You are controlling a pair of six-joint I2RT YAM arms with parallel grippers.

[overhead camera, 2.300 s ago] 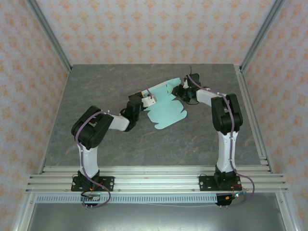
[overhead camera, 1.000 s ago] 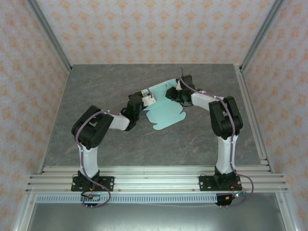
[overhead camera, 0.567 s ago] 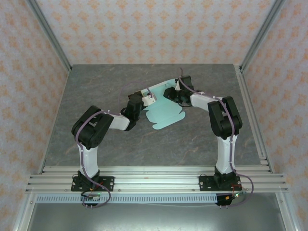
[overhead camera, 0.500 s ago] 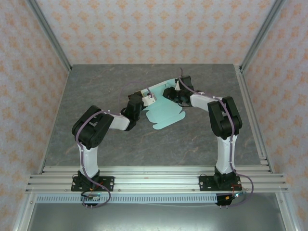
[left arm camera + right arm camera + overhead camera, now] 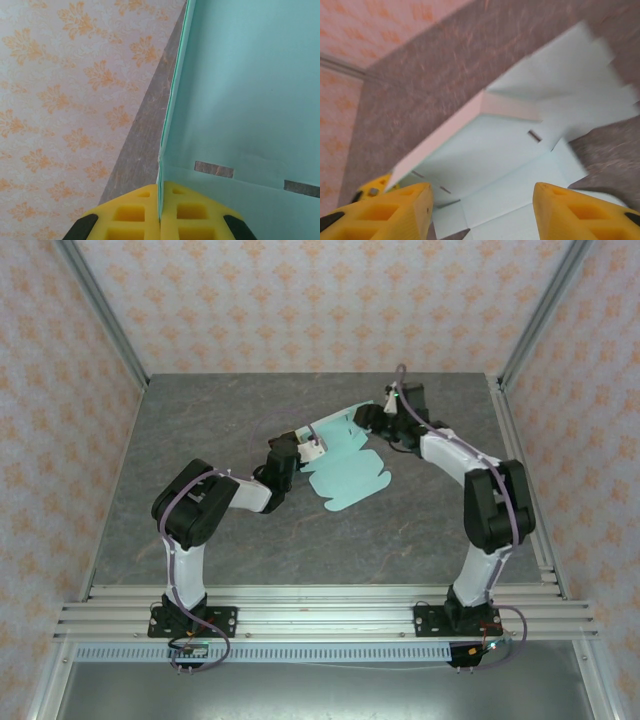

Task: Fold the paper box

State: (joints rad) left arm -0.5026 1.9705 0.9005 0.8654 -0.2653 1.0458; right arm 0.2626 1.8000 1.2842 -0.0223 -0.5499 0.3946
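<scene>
Two arms are bending in toward the middle of the grey table (image 5: 200, 450). The paper box (image 5: 345, 468) is lying there as a mostly flat mint-green sheet with rounded tabs, a bit toward the far side. The left gripper (image 5: 308, 448) is sitting at the sheet's left edge. In the left wrist view its yellow pads (image 5: 135, 215) are pressing together on the thin edge of a flap that is standing up from the rest of the card, so it is clamping the paper box. The right gripper (image 5: 366, 418) is hanging over the sheet's far right corner. In the right wrist view its yellow fingers (image 5: 390, 210) are standing wide apart with nothing pinched between them, and the card is lying beyond the tips. That view is blurry, but one long side panel is showing raised along the left of the sheet, and slots are showing in the card. Orange-patterned wallpaper (image 5: 300, 300) is backing the table.
</scene>
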